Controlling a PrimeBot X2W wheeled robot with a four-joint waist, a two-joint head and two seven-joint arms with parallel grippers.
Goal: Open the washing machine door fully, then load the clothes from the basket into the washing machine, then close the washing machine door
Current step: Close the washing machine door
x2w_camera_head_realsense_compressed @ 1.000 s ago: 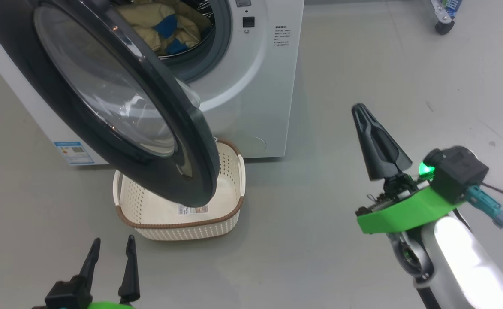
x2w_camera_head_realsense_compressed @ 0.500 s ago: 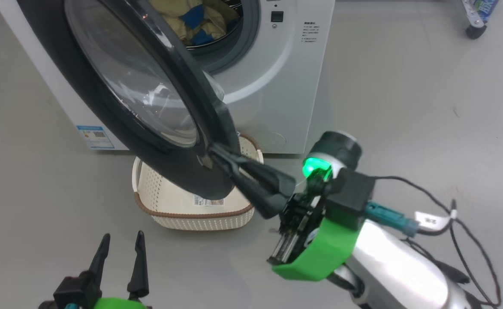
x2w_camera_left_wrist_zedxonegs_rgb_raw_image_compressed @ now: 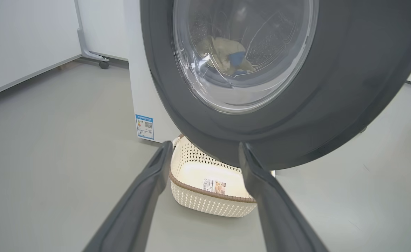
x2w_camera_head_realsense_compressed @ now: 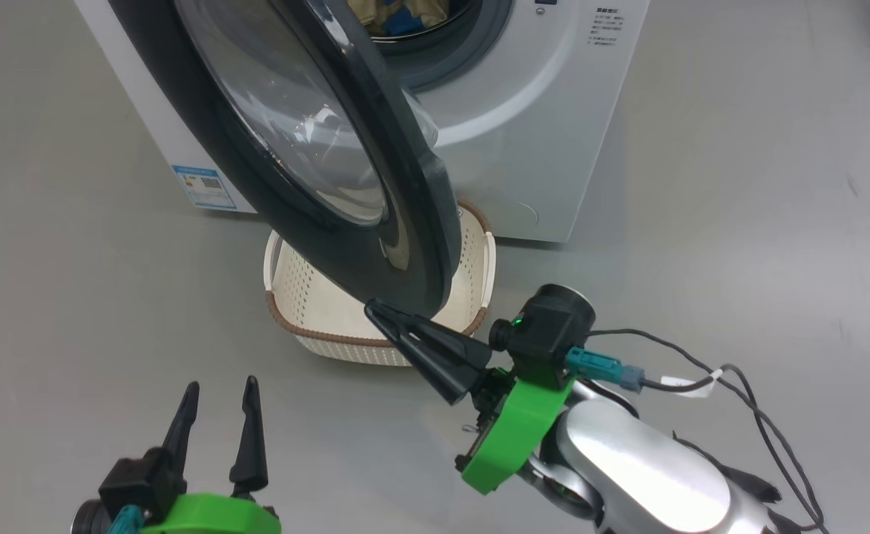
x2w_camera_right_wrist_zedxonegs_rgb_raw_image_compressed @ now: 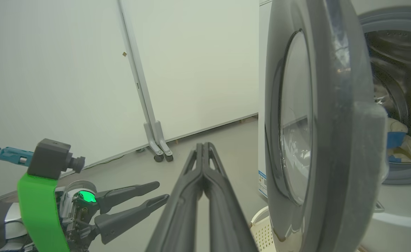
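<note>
The washing machine door (x2w_camera_head_realsense_compressed: 420,222) stands partly open, swung out from the washing machine (x2w_camera_head_realsense_compressed: 553,148), with its black rim hanging over the basket (x2w_camera_head_realsense_compressed: 345,348). The clothes (x2w_camera_head_realsense_compressed: 405,11) lie inside the drum, cream with blue patches, and they also show through the door's glass in the left wrist view. The basket sits on the grey floor (x2w_camera_head_realsense_compressed: 702,259) just in front of the machine, under the door's lower edge, and a label (x2w_camera_left_wrist_zedxonegs_rgb_raw_image_compressed: 214,184) lies on its bottom. The right gripper (x2w_camera_head_realsense_compressed: 374,310) has its fingers pressed together with nothing between them. Its tip is right at the bottom of the door's rim, on the outer side, but whether it touches the rim cannot be told. The left gripper (x2w_camera_head_realsense_compressed: 219,389) hangs low and nearer the robot, well apart from the door, its fingers spread wide and empty. A blue-and-white sticker (x2w_camera_head_realsense_compressed: 201,185) marks the machine's lower front corner.
</note>
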